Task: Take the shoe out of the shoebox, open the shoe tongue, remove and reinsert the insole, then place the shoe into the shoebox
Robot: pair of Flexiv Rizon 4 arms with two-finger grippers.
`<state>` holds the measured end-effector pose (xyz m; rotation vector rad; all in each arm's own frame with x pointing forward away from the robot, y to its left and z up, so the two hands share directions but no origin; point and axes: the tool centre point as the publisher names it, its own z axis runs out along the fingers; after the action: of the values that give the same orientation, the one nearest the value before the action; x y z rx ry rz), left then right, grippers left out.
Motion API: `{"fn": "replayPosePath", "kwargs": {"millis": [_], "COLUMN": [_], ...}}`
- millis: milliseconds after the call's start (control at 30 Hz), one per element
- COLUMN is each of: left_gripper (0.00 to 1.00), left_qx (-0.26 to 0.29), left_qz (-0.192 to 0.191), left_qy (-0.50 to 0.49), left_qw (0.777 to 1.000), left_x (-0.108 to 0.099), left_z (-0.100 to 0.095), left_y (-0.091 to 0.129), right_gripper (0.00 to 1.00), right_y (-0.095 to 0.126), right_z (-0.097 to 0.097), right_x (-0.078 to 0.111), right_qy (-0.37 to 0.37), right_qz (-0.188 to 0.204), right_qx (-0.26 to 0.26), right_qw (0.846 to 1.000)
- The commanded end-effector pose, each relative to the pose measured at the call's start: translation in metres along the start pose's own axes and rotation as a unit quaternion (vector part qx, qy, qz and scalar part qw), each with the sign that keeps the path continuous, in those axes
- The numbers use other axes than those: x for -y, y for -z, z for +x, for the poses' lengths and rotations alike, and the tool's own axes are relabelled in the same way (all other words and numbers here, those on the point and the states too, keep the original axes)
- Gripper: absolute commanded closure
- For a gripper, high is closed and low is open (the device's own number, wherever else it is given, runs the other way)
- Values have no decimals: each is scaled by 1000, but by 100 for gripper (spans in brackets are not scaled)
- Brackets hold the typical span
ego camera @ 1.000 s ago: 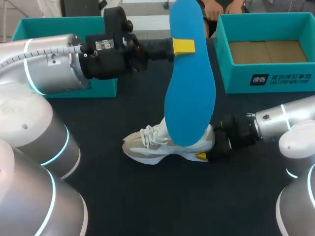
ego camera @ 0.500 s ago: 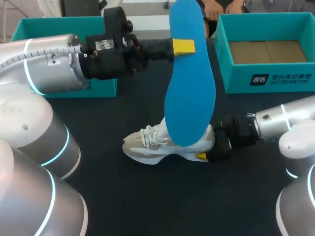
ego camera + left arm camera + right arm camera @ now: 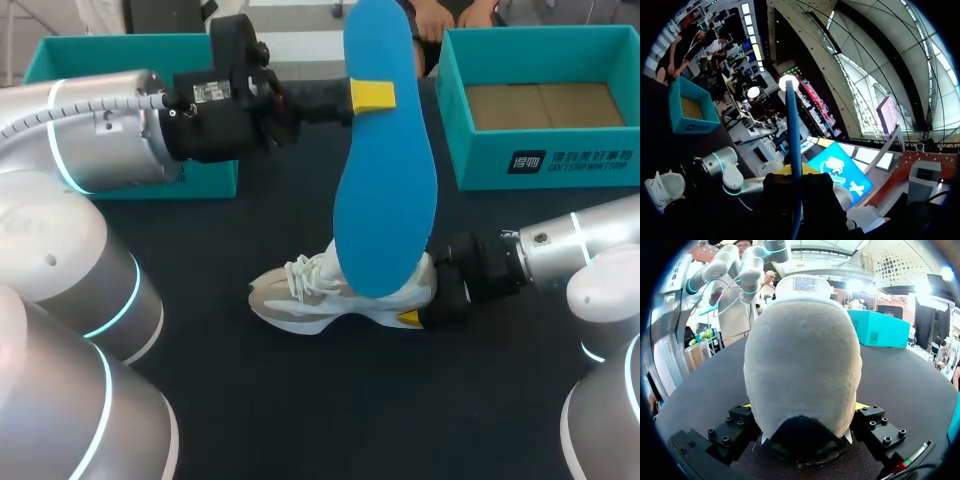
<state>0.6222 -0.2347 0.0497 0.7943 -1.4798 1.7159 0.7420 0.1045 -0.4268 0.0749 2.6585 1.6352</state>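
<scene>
We logged the insole as solid bright blue, the shoe as off-white and pale beige, and the shoebox as teal outside with black print and a brown cardboard floor. The worktop was black. The left end effector was yellow-tipped and black-bodied.

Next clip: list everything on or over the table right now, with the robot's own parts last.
insole: one, blue, held upright above the shoe
shoe: one, white and beige, on its sole mid-table
right box: one, teal, open with a brown floor, far right of the table
left box: one, teal, far left, partly behind the left arm
table: one, black
left gripper: yellow-tipped, shut on the insole
right gripper: yellow-tipped, shut on the shoe's heel
</scene>
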Motion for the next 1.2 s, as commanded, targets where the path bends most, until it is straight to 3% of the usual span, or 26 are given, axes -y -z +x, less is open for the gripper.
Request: {"fn": "replayPosePath", "kwargs": {"millis": [33,67,100,633,1200], "left_gripper": [100,100,100,100,100], "left_qx": [0,0,0,0,0], "left_qz": [1,1,1,1,1], "left_qy": [0,0,0,0,0], "left_qw": [1000,1000,1000,1000,1000], "left_x": [-2,-2,-2,-2,-2], "left_z": [0,0,0,0,0], "left_y": [0,0,0,0,0], "right_gripper": [61,53,2,0,0], "right_y": [-2,-2,-2,5,26], "right_z": [-1,-1,-1,0,4], "right_x": [4,4,4,1,-4], "right_qy": [0,0,0,-1,-14], "right_qz": [2,2,2,10,52], "right_qx": [1,1,1,13,23], "right_qw": [1000,1000,1000,1000,998]}}
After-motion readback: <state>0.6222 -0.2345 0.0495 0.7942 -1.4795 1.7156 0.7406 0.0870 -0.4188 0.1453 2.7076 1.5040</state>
